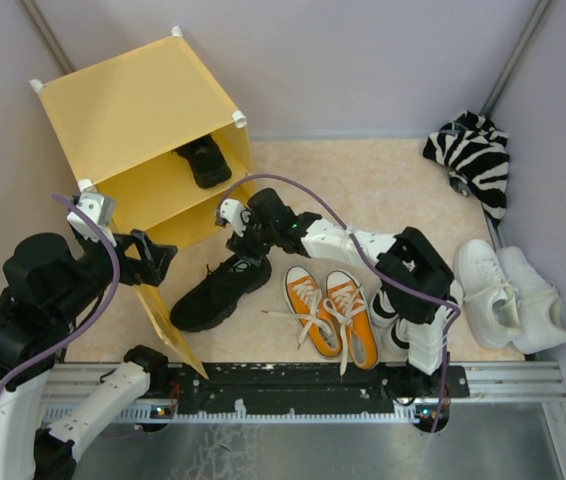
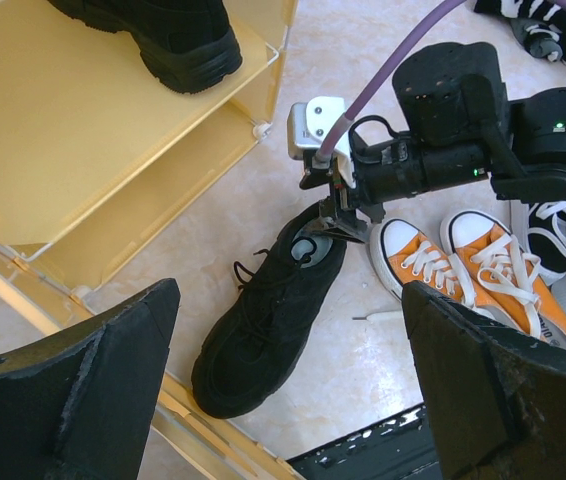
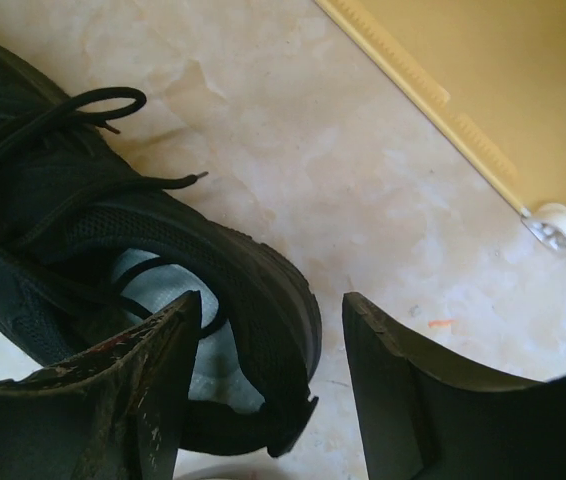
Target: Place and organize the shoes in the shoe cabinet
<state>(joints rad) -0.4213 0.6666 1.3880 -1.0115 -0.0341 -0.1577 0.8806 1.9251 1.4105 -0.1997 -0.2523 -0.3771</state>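
The yellow shoe cabinet point(image 1: 133, 100) stands at the far left with its door point(image 1: 168, 325) swung open. One chunky black shoe point(image 1: 203, 160) sits on its inner shelf. The other black shoe point(image 1: 221, 292) lies on the floor in front. My right gripper point(image 1: 238, 240) is open over this shoe's heel. In the right wrist view point(image 3: 268, 310) one finger is inside the shoe's opening point(image 3: 83, 230) and the other outside the heel wall. My left gripper point(image 1: 158, 258) is open and empty above the door's edge point(image 2: 213, 430), looking down on the floor shoe point(image 2: 263, 320).
Orange sneakers point(image 1: 331, 312) lie side by side right of the black shoe. Black-and-white sneakers point(image 1: 391, 318) are partly hidden under my right arm. White sneakers point(image 1: 508, 292) sit at the right wall. A zebra-striped cloth bundle point(image 1: 473, 155) lies at the far right corner.
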